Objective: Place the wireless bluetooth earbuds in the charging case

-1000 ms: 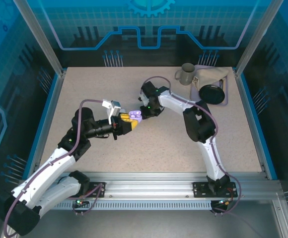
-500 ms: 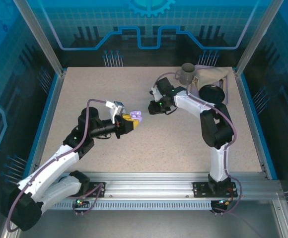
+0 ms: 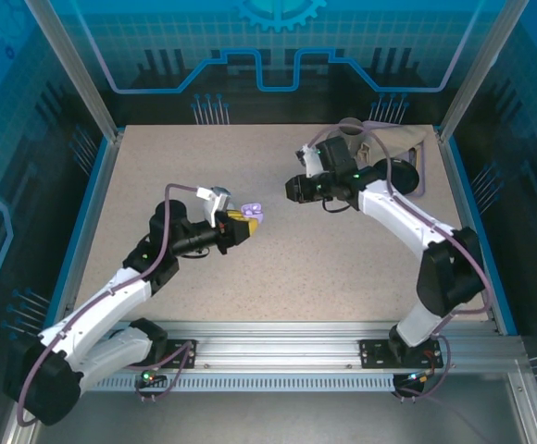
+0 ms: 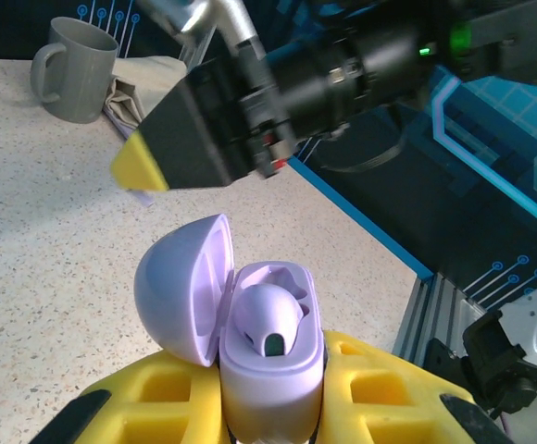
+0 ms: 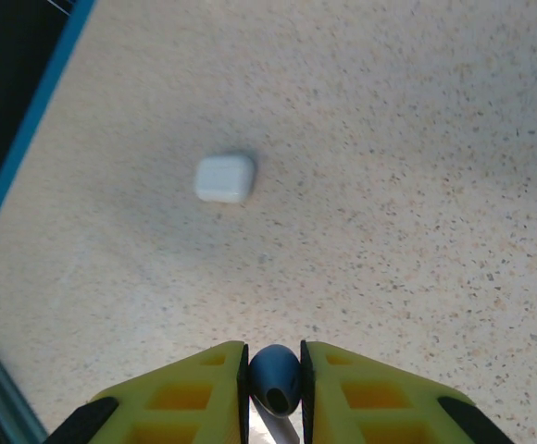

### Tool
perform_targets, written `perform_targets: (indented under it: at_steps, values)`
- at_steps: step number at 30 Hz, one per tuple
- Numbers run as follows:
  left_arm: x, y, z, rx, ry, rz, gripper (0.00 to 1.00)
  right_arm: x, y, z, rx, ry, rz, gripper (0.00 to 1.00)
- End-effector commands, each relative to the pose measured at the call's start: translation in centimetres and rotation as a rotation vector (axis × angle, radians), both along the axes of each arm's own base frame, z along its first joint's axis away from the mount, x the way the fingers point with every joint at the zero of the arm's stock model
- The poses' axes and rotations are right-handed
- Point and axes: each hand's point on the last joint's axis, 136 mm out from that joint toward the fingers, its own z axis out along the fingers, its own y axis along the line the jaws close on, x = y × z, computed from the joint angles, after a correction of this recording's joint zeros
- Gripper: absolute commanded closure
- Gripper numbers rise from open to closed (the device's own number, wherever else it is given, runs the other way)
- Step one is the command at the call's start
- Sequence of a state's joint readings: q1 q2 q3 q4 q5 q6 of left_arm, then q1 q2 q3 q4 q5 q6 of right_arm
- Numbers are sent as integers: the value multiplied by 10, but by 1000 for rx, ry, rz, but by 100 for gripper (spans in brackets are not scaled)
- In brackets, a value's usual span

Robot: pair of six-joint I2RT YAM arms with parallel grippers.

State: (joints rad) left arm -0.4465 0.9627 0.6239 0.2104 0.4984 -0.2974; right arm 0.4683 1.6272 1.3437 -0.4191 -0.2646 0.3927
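The lavender charging case is open, its lid hanging to the left, and one lavender earbud sits in a well. My left gripper is shut on the case body. In the top view, the case is held above the table's middle by the left gripper. My right gripper hovers to the case's right and apart from it. The right gripper is shut on an earbud that looks bluish in shadow. The right gripper's yellow fingertip hangs to the right of the case.
A small white rounded box lies on the speckled table. A grey mug, a beige cloth and a dark round object on a lavender tray stand at the back right.
The right gripper has drawn back from the case, up and to the right, and its elbow has swung out to the right. The left arm has shifted slightly with the case.
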Motion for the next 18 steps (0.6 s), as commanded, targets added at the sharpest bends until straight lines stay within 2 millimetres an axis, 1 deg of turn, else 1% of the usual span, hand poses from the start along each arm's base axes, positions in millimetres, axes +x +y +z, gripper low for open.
perform_targets:
  at_steps: [1, 9, 18]
  values:
    - [8, 2, 1, -20, -12, 32, 85, -6, 0, 27, 77, -52, -5, 78]
    - [13, -7, 5, -47, -10, 2, 85, -32, 4, 76, 177, -175, 24, 78]
    - [7, -22, 25, -62, -93, -59, 86, -64, 19, 128, 261, -314, 77, 78]
